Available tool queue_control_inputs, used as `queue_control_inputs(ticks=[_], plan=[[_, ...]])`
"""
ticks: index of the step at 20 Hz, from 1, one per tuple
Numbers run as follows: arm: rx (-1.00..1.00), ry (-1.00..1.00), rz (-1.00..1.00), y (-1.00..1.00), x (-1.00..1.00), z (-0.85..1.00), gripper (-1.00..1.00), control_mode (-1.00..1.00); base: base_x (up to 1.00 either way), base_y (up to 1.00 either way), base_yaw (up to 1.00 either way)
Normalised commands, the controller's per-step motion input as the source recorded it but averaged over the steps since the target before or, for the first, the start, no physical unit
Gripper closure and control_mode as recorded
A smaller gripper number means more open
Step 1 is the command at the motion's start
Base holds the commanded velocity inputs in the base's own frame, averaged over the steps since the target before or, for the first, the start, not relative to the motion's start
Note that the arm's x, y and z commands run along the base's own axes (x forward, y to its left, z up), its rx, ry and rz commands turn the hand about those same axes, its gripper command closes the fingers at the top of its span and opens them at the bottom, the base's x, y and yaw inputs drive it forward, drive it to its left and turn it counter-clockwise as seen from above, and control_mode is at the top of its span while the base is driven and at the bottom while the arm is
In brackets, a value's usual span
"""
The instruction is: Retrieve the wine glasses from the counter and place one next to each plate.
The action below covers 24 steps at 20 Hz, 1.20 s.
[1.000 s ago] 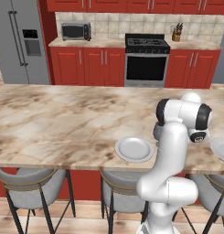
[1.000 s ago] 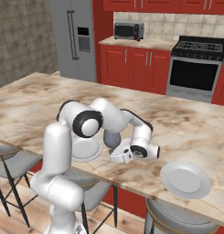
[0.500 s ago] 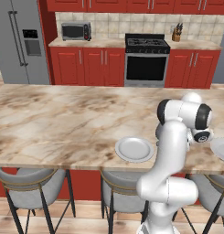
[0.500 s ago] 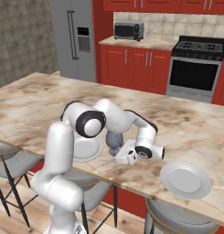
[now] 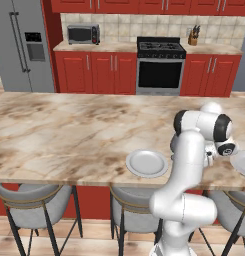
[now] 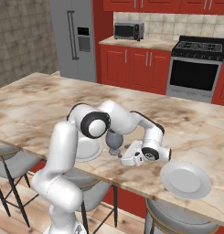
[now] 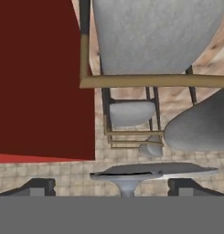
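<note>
My arm rises from the base, folds at the elbow and reaches forward and low, the forearm lying almost level. My hand (image 6: 124, 156) is turned on its side, pointing sideways rather than down. In the hand view my two dark fingertips (image 7: 38, 186) sit far apart at the bottom corners, jaws spread wide and gripping nothing.

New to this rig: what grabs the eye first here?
The white arm doubled over the long marbled bar top, its open gripper lying level beside a dark smoky-grey stemmed wine glass. Two flat round pale plates flank it: one near the bar's front edge, the other partly behind the arm.
</note>
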Motion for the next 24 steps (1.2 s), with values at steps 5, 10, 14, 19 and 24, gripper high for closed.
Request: queue_control_inputs(ticks=[5,10,14,19,24], plan=[[0.0,0.0,-0.03,-0.26,-0.4,0.33,-1.0,-1.0,0.0,0.0,0.0],[-0.02,-0.15,-0.06,0.05,-0.99,0.58,-1.0,-1.0,0.0,0.0,0.0],[-0.01,-0.1,-0.04,0.13,-0.98,0.79,-1.0,-1.0,0.0,0.0,0.0],[0.0,0.04,0.0,0.08,-0.59,1.0,-1.0,-1.0,0.0,0.0,0.0],[0.01,0.13,0.0,0.25,-0.4,1.0,-1.0,-1.0,0.0,0.0,0.0]])
